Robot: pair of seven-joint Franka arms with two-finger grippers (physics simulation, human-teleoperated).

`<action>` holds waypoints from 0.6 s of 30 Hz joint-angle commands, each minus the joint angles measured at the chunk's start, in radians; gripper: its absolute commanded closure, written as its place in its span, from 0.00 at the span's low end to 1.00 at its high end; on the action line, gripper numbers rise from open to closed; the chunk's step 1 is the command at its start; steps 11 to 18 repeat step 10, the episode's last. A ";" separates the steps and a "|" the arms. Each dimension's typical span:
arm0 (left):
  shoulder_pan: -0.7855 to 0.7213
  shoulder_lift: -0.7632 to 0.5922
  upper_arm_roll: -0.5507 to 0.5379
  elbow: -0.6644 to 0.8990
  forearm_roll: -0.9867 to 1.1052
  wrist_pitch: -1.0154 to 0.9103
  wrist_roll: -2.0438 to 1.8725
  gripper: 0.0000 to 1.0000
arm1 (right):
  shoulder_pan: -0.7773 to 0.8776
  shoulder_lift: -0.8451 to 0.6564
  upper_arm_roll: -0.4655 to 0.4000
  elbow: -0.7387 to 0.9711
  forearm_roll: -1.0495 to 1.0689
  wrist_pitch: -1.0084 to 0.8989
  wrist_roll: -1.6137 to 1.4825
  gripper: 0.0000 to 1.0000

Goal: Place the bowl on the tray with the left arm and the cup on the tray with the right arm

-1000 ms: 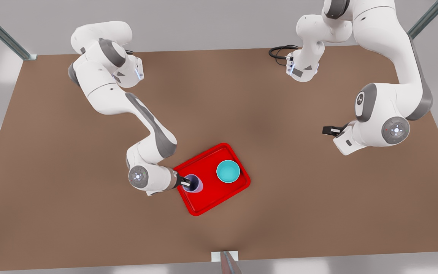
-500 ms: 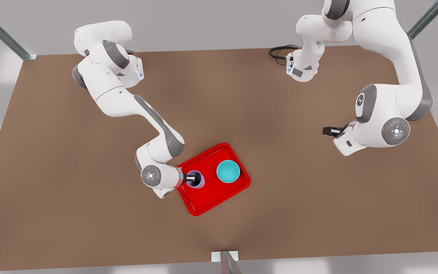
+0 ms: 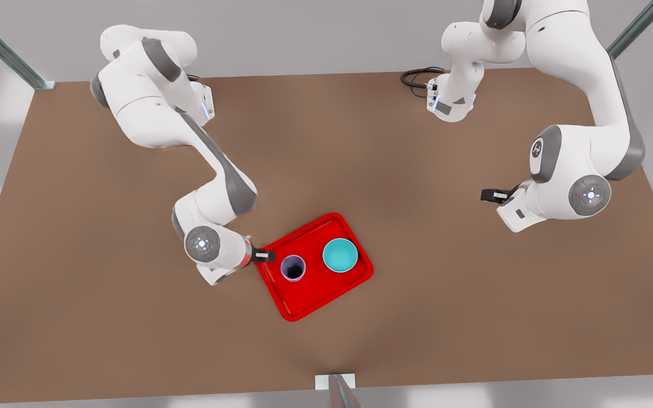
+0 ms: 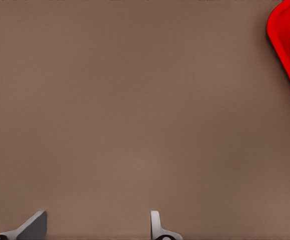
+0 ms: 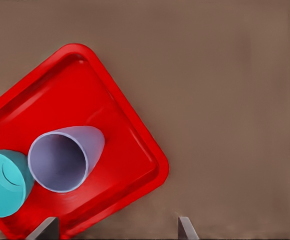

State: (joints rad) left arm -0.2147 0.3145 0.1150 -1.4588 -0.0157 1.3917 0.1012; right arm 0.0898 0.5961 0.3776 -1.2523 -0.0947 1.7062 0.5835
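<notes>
The red tray [image 3: 309, 297] lies near the middle of the brown table. On it stand the lavender cup [image 3: 293, 267] and, to the front view's right of it, the teal bowl [image 3: 340, 255], both upright and free. My right gripper [image 3: 264, 256] hovers at the tray's edge on the front view's left, open and empty, apart from the cup. Its wrist view looks over the tray [image 5: 85, 85], cup [image 5: 67, 157] and bowl [image 5: 2, 185], with its gripper [image 5: 116, 232] spread wide. My left gripper [image 3: 488, 195] waits far on the front view's right, open [image 4: 95, 230] over bare table, with the tray [image 4: 284, 30] off to one corner.
A black cable [image 3: 417, 79] loops at the table's back edge by the base of the arm on the front view's right. Metal frame posts [image 3: 3, 51] stand at the back corners. A small bracket [image 3: 335, 382] sits at the front edge.
My right gripper let go of the cup and drew back toward the front view's left, off the tray. The cup stays standing on the tray. The left arm has not moved.
</notes>
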 commanded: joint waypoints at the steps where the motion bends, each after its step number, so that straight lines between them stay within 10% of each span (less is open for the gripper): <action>1: 0.000 0.000 0.000 0.000 0.000 0.000 -0.002 0.00 | -0.024 -0.086 -0.002 -0.050 -0.002 -0.022 0.001 0.00; 4: -0.002 -0.011 -0.002 0.025 -0.003 0.000 -0.002 0.00 | -0.200 -0.481 -0.015 -0.289 0.010 -0.152 -0.178 0.00; 8: -0.002 -0.002 -0.002 0.095 0.005 -0.008 -0.012 0.00 | -0.142 -0.443 -0.289 -0.377 0.061 -0.071 -0.464 0.00; 18: 0.000 0.003 -0.001 0.094 0.010 -0.010 -0.012 0.00 | -0.145 -0.430 -0.289 -0.358 0.061 -0.063 -0.472 0.00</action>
